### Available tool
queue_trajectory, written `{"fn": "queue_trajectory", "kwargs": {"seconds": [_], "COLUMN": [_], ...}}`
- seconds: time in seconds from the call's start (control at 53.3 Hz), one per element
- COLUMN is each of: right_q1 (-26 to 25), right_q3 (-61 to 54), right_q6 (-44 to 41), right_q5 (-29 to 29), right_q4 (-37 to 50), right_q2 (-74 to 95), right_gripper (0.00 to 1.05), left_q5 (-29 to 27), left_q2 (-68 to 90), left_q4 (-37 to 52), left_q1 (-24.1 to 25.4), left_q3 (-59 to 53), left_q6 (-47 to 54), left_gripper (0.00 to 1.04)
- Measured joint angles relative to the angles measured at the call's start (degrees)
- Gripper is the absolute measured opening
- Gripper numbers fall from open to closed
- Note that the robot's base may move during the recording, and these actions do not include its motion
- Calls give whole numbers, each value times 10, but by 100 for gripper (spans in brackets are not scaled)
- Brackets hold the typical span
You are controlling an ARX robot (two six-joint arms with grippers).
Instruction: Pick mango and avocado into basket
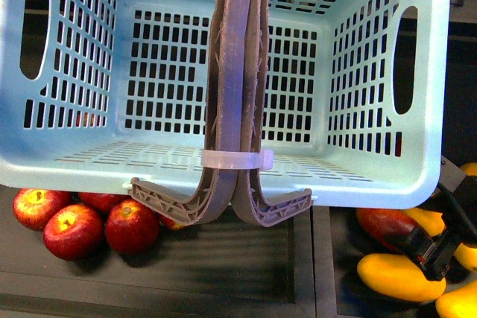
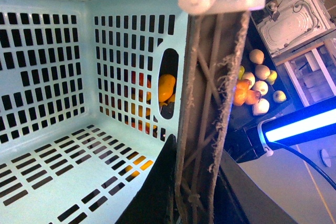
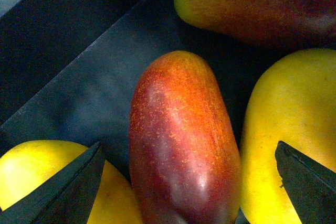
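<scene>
Red smooth mango lies among yellow mangoes, right of the basket my left gripper grips; right gripper hangs wide over it; heavy, firm, perhaps slippery; I would take its middle.

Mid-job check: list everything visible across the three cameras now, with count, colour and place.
basket: one, light teal, slotted, nothing inside, filling the upper front view.
handles: two, grey-brown, folded together at its middle.
zip tie: one, white, around the handles.
apples: at least four, red, below the basket's left side.
mango: one, red-orange, between two yellow ones.
darker mango: one, deep red, yellowish end, beside it.
yellow mangoes: about five, lower right, front view.
pale fruit: several, outside the basket, left wrist view.
avocado: none seen.
left gripper: black, closed on the handles.
right gripper: black, open, straddling the mango.
</scene>
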Motion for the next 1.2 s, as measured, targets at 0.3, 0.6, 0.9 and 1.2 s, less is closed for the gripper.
{"fn": "queue_trajectory", "kwargs": {"seconds": [0.3,0.6,0.9,1.2], "right_q1": [11,19,17,-17], "right_q3": [14,31,39,19], "right_q6": [17,45,70,110], "right_q5": [18,26,39,30], "right_q4": [44,53,70,88], "right_q2": [48,70,85,57], "right_gripper": [97,97,77,66], "left_q5": [0,0,0,0], "left_q2": [0,0,0,0], "left_q4": [0,0,0,0], "left_q1": [0,0,0,0], "left_q3": [0,0,0,0], "left_q6": [0,0,0,0], "left_gripper": [13,13,13,13]}}
